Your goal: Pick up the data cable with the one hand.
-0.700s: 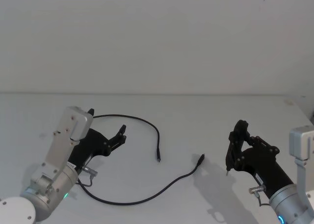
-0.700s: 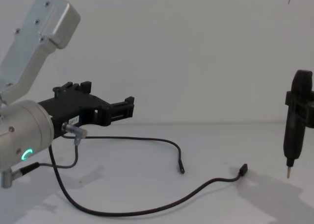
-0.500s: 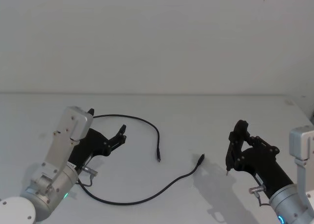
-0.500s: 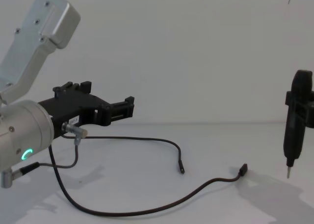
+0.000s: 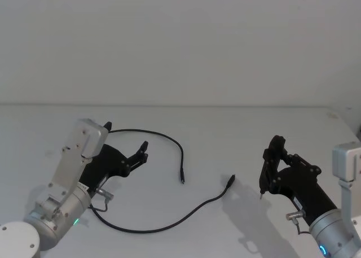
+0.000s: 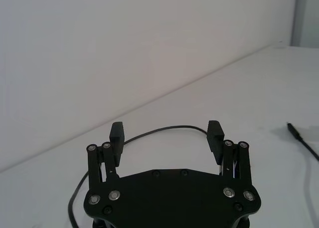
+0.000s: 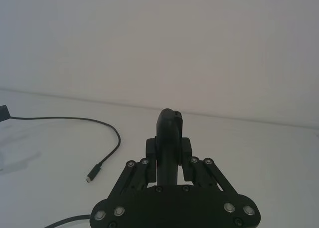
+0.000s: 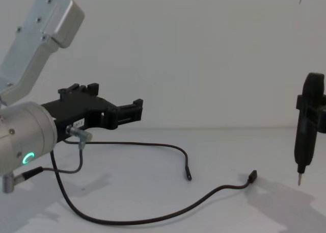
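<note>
On the white table the data cable lies slack and flat. One run arcs out from beside the left arm and ends in a small plug near the middle. The other sweeps along the near side and ends in a second plug pointing toward the right arm. Its curves match those of a moment ago, so nothing has disturbed it.

The left gripper is what has changed. Over the last half second or so it has crept a little forward and away from the robot, and its wrist has shifted with it. Its flat fingers stand wide apart with nothing between them. In the left wrist view the cable's upper arc shows on the table beyond the fingertips. From the chest view the gripper looks to be raised above that run, not touching it.

I judge this to be the approach. The hand is lining its open jaws up over the arc, and the grasp has not yet begun. It will need to come down with the fingers on either side of the thin cable before closing, and a strand this flat could easily slip out from under the pads.

The right gripper hangs upright well off to the right with its fingers closed around a black tool, holding it tip down, and it has not moved.
</note>
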### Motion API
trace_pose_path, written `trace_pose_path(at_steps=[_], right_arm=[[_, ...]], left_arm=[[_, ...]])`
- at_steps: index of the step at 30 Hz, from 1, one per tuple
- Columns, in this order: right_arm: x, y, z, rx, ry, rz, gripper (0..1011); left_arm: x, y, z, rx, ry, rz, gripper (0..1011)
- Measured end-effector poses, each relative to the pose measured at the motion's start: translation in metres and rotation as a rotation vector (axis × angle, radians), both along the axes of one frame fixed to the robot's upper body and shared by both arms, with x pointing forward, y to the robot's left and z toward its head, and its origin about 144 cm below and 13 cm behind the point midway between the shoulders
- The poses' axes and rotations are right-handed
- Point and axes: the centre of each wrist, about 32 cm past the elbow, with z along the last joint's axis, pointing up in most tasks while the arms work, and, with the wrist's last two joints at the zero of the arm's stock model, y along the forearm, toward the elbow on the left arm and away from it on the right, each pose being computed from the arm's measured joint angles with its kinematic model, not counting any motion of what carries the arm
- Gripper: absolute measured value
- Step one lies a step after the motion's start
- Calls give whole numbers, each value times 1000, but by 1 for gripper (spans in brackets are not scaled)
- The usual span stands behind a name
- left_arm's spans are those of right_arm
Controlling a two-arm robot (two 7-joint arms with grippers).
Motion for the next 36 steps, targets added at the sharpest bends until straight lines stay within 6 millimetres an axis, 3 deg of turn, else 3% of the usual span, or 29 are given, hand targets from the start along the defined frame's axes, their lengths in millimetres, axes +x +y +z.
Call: trace_pose_path(at_steps=[18,36], right_arm=[[0,0,0,0,0,0,279],[0,0,0,0,0,0,279]], left_arm=[[-1,2,7,15,102,-204,1001],[12,-24,-2,80,239,-438,1002]])
